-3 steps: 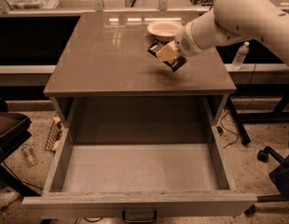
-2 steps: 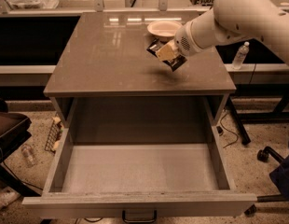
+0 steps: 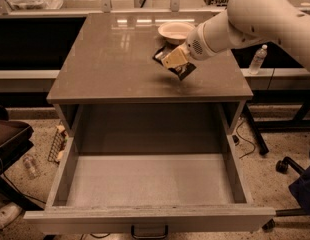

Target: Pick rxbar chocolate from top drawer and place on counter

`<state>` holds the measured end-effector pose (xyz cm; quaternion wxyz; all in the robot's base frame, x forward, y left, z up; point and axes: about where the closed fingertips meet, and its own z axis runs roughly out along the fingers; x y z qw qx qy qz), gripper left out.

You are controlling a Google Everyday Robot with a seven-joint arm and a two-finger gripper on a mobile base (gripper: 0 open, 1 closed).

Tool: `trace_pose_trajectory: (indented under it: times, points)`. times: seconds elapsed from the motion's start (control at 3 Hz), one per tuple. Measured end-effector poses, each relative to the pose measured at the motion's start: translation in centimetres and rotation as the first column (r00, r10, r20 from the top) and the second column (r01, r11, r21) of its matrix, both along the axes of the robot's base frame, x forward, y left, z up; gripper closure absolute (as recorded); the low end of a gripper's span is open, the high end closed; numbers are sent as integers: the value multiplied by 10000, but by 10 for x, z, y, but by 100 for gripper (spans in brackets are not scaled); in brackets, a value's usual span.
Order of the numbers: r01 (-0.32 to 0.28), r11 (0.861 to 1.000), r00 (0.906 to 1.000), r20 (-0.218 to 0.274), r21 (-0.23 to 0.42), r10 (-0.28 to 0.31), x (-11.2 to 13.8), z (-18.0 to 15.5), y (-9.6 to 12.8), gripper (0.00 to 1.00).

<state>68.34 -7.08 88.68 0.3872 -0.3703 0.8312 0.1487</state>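
The rxbar chocolate, a flat black bar with pale lettering, is tilted at my gripper just above the right part of the counter. The tan fingers are opening at the bar. The white arm comes in from the upper right. The top drawer is pulled fully out below the counter, its grey floor bare, with a dark handle on its front.
A small white bowl stands on the counter just behind the gripper. A plastic bottle stands to the right beyond the counter. Cables, a chair base and floor clutter lie on both sides of the drawer.
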Motion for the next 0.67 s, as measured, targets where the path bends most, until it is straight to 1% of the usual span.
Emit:
trace_pose_trajectory:
  times: [0.33, 0.67]
  points:
    - [-26, 10000, 10000, -12, -1, 26, 0, -1, 2, 0]
    - [-34, 10000, 10000, -15, -1, 34, 0, -1, 2, 0]
